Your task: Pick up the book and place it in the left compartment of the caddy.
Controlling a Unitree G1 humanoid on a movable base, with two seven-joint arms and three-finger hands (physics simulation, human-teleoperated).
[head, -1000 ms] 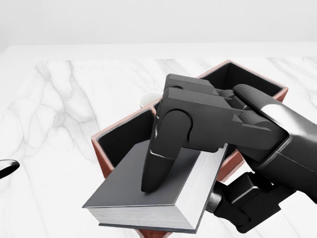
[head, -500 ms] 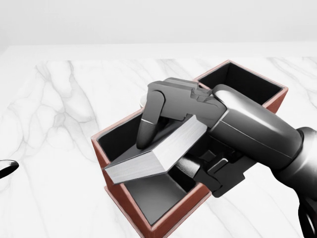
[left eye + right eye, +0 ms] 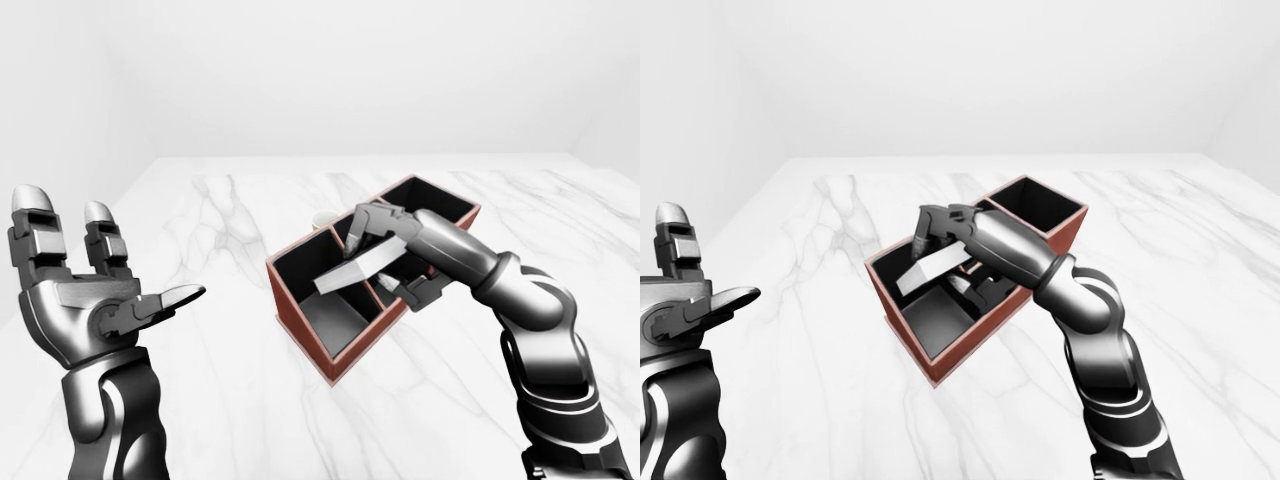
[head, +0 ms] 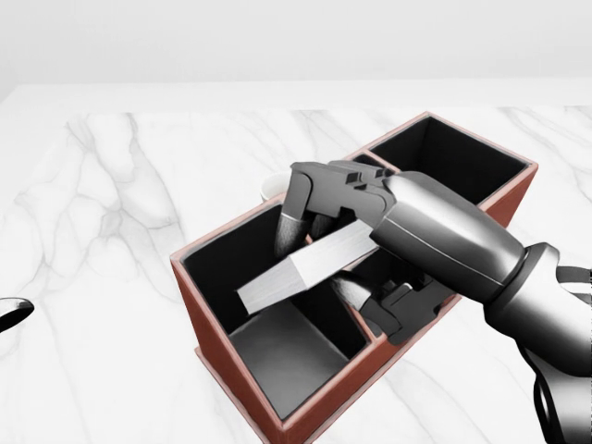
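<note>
The surface is a white marble tabletop (image 4: 111,222) with grey veining, set in a plain white room with bare walls. On it stands a reddish-brown caddy (image 4: 218,361) with dark inner walls, lying diagonally in the head view. The right hand (image 4: 347,250) is over the caddy's large left compartment, its fingers (image 4: 298,211) closed round the book (image 4: 305,268), one digit visible below it. The book is tilted, page edges showing pale, its lower end dipping inside the left compartment; whether it touches the compartment floor cannot be told. A small white object (image 4: 271,188) shows just beyond the caddy's far wall, mostly hidden. The left hand (image 3: 90,300) is raised well apart at the left of the left-eye view, fingers spread and holding nothing.
</note>
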